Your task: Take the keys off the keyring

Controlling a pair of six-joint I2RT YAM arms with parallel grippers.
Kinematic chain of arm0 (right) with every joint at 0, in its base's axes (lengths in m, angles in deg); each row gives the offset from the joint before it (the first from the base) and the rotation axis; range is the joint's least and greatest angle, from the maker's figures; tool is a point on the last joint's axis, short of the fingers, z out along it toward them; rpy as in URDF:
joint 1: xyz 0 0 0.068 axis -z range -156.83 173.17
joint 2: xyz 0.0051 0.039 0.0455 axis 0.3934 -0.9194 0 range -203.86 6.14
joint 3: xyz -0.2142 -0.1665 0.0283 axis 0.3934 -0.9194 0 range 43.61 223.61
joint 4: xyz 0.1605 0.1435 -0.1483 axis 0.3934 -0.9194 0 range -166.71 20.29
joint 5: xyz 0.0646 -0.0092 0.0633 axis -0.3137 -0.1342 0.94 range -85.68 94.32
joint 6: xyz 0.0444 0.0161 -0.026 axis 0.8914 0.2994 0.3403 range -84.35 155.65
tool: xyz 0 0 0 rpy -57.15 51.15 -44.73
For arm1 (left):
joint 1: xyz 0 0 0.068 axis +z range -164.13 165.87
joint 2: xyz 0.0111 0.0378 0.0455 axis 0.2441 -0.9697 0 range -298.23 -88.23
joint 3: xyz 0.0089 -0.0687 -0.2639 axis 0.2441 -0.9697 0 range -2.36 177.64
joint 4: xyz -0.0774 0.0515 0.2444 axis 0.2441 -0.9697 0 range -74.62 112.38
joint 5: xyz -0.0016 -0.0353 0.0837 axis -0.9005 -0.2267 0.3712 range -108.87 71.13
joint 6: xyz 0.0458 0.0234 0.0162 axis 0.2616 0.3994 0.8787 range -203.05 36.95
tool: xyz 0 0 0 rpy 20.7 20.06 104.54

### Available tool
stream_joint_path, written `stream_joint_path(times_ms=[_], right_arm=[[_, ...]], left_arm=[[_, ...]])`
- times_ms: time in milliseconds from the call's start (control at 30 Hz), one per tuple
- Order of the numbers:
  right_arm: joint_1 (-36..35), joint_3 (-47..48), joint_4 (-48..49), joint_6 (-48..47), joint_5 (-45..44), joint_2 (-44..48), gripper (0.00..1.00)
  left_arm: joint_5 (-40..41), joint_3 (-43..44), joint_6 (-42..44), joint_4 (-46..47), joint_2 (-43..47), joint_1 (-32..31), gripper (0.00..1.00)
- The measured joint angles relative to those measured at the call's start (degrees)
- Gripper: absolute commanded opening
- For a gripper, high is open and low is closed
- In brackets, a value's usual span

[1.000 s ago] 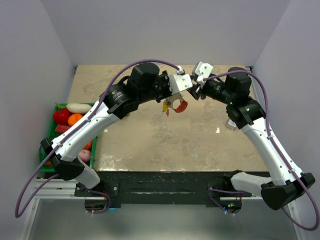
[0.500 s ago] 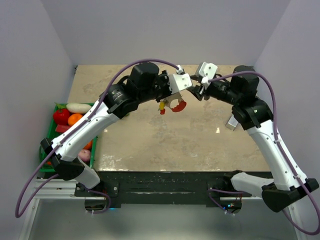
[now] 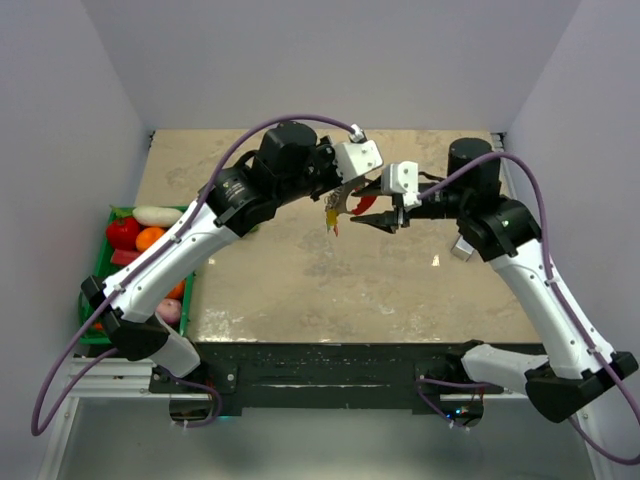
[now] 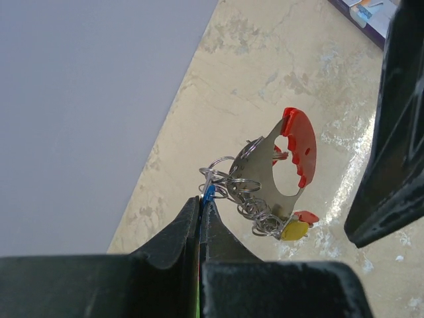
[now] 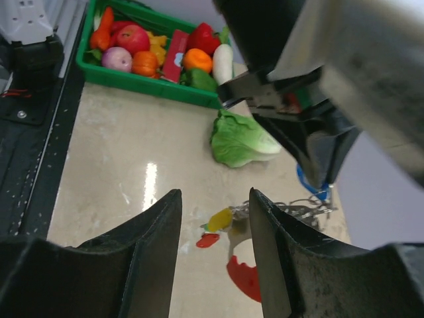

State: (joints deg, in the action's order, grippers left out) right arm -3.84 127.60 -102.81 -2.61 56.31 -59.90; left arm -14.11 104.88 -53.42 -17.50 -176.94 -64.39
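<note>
Currently counting two arms, two pincers, one keyring (image 4: 228, 182) and one red fob (image 4: 299, 142). On the keys (image 4: 293, 230) three coloured heads are showing: one blue, one yellow, one small red. Any further keys are tangling into the wire loops, so a full count is not possible. One green crate (image 5: 149, 85) of fruit and vegetables is sitting on the table's (image 3: 300, 290) left edge, and one cabbage (image 5: 238, 139) is lying on the table near it.

The bunch is hanging in the air over the far middle of the table. The left pincer (image 4: 200, 207) is clenching the blue head at its tips, with the loops, fob and other heads dangling just beyond them.

The right pincer (image 5: 213, 199) is standing released with nothing between its jaws. In its wrist view the yellow and red heads are showing through the gap, beyond the fingertips. Whether it is touching the bunch, I cannot tell.

The left arm (image 3: 200, 235) is reaching forward and rightward with its wrist tilting down. The right arm (image 3: 530, 270) is bending inward, its pincer pointing left, level with the bunch. Together they are forming an arch.
</note>
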Motion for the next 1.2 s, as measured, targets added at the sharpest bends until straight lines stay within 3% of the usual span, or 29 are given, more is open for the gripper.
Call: stream_joint_path(times_ms=[367,767,1200], right_arm=[[-4.4,-8.3,7.8,3.7,-6.8,-2.4,0.39],[-5.3,-10.3,21.7,9.1,-17.8,-4.6,0.41],[-4.7,-12.5,26.5,13.2,-28.8,-5.3,0.46]], left_arm=[[2.8,0.0,-1.3,1.5,-1.7,0.3,0.0],[6.7,0.6,-4.6,4.9,-2.3,1.9,0.0],[6.9,1.0,-4.7,6.1,-2.3,1.6,0.0]])
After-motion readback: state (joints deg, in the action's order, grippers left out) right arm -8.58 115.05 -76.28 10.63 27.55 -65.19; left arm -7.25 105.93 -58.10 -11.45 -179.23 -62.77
